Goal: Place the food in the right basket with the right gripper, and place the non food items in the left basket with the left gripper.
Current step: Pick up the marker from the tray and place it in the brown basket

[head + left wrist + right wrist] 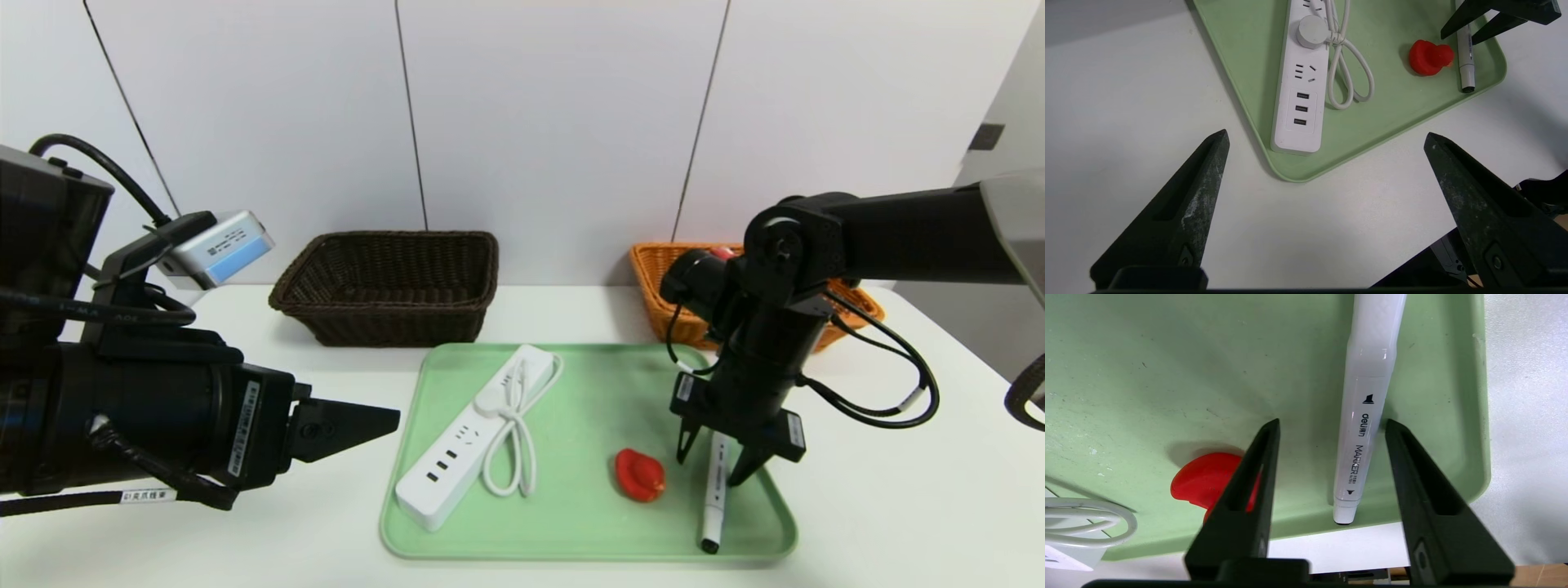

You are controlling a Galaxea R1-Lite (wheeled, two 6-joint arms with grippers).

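power strip (pixel 473 425), red duck (pixel 639 474) and marker (pixel 714 490) still on my tray (pixel 588 535); dark basket (pixel 388 286) looks empty. my right gripper (pixel 718 465) straddles the marker, fingers apart, untouching; left gripper (pixel 1327 204) hangs wide open.

We see a pale green tray (pixel 588 531), white strip (pixel 469 437), red duck (pixel 639 474), dark brown basket (pixel 388 282), orange basket (pixel 661 286).

Woven wicker baskets (pixel 388 286); smooth matt plastic tray (pixel 588 535).
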